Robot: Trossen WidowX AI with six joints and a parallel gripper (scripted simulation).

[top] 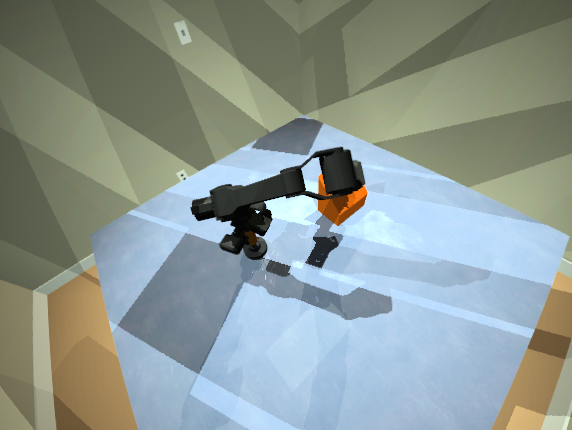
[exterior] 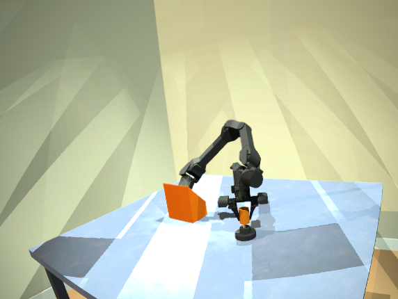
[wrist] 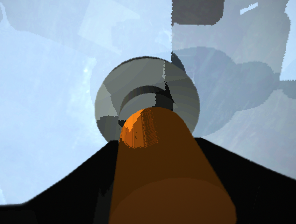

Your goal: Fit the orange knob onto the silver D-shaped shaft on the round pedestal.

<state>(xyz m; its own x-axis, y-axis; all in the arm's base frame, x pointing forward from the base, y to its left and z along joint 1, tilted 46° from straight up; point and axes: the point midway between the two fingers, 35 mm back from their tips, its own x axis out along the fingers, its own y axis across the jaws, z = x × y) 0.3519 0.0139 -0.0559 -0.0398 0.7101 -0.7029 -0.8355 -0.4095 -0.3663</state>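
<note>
The fingers (exterior: 244,213) clamp the orange knob (exterior: 244,215) (wrist: 167,165) above the round pedestal (top: 256,250) (exterior: 245,234) (wrist: 109,100), away from the counter's edges (top: 542,300) (exterior: 104,222). Its hole is hidden; if the flats are misaligned, pressing down could jam it on the shaft, tilt it or make it slip.

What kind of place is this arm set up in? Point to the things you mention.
Probably an indoor robot test room: a tabletop (top: 295,350) (exterior: 83,222) carries the arm, a round pedestal (top: 260,253) (exterior: 240,236) (wrist: 112,90) stands on it, and wall plates (top: 183,32) (top: 182,175) show behind.
</note>
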